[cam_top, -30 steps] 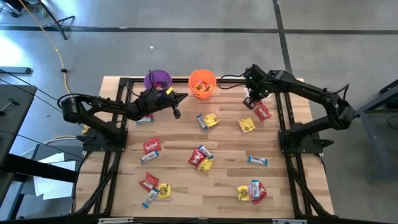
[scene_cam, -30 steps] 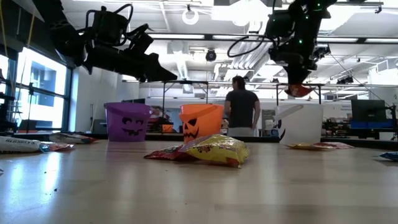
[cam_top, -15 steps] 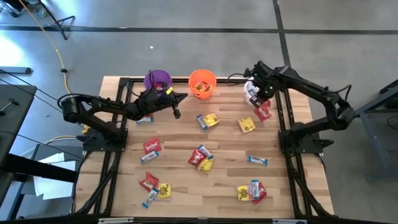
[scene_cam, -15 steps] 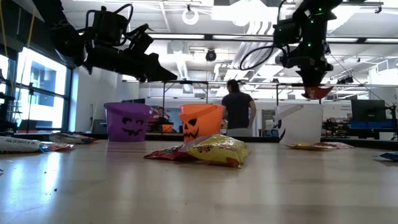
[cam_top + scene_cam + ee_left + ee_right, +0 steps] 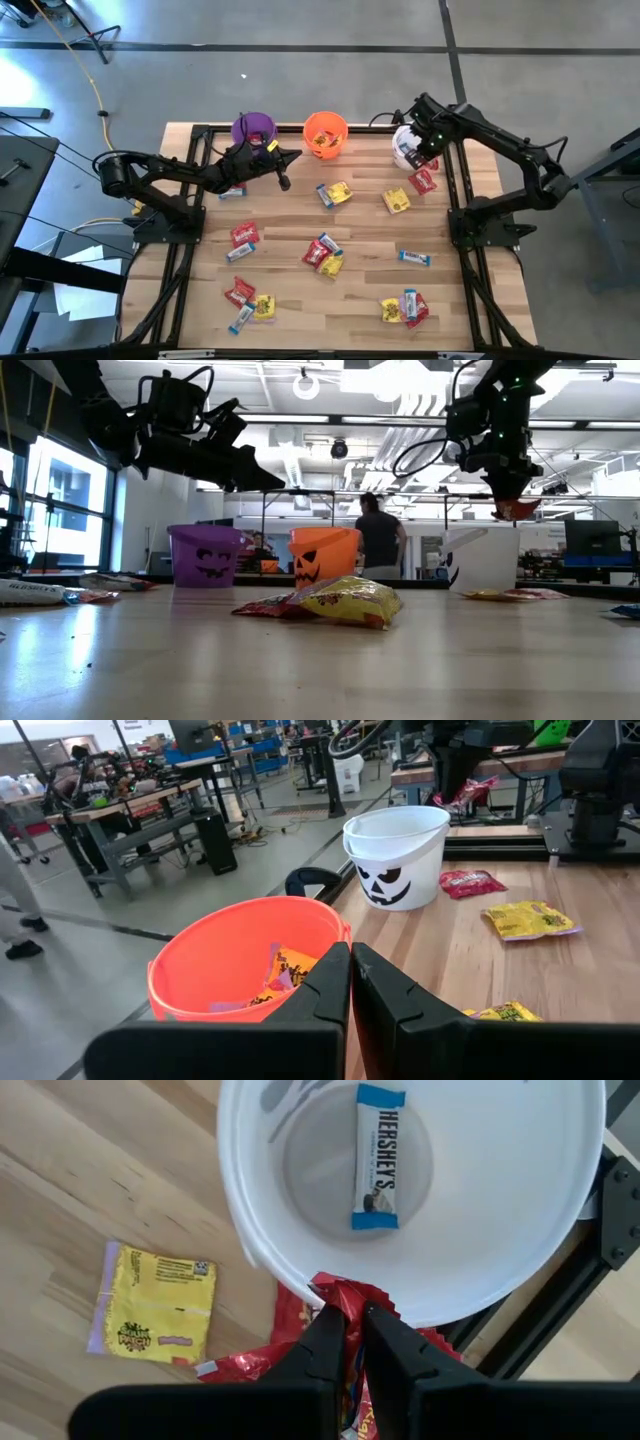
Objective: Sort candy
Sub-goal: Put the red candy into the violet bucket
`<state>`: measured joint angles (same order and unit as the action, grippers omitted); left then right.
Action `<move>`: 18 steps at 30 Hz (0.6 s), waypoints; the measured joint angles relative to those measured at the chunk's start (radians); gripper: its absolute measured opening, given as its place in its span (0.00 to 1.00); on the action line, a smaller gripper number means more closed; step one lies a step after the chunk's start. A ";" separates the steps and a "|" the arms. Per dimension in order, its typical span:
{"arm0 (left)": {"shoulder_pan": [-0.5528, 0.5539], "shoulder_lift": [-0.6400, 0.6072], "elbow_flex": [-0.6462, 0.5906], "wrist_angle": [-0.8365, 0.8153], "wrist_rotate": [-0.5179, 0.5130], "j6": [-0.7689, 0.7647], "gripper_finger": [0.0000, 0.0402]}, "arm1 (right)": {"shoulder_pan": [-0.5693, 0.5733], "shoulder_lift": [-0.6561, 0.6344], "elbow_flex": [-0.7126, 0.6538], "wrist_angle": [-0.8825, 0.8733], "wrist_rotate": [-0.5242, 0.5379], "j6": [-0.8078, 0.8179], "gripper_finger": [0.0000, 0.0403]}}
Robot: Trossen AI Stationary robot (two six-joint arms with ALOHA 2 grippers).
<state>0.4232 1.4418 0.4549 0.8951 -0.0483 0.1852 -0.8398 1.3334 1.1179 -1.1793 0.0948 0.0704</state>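
My right gripper (image 5: 346,1320) is shut on a red candy packet (image 5: 517,510) and hangs over the near rim of the white bucket (image 5: 406,148), pointing down. A blue-and-white bar (image 5: 378,1158) lies flat on the bottom of that bucket (image 5: 500,1210). My left gripper (image 5: 350,970) is shut on nothing and held level above the table, near the orange bucket (image 5: 240,955), which holds yellow packets. The purple bucket (image 5: 253,128) stands left of the orange one (image 5: 325,134). More candy lies scattered on the table, such as a yellow packet (image 5: 397,201) and a red one (image 5: 422,181). My right gripper pinches the red packet's crumpled upper edge (image 5: 340,1292) between its two fingers, coming from above and pointing down. The packet hangs below the fingertips (image 5: 510,488), lifted clear of the table and just above the white bucket's rim (image 5: 480,532).
Loose packets lie in small heaps at the table's middle (image 5: 325,255), near left (image 5: 250,300) and near right (image 5: 405,308). A yellow packet (image 5: 155,1305) lies beside the white bucket. Black frame rails (image 5: 458,190) run along both sides. A person (image 5: 378,540) stands in the room beyond.
My right gripper has carried the red packet toward the table's right edge, from beside the white bucket to over its rim, rolling a little on the way. It has stayed shut, and the packet still hangs clear.
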 joint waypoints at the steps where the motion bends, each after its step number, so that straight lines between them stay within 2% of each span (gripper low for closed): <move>1: 0.000 0.000 0.000 0.000 0.000 0.000 0.00 | -0.001 0.000 0.000 0.000 0.000 0.000 0.05; 18: 0.000 0.000 0.000 0.000 0.000 -0.001 0.00 | -0.005 0.000 0.000 0.007 -0.001 -0.025 0.05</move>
<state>0.4236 1.4418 0.4549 0.8951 -0.0483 0.1846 -0.8448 1.3334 1.1179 -1.1718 0.0940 0.0455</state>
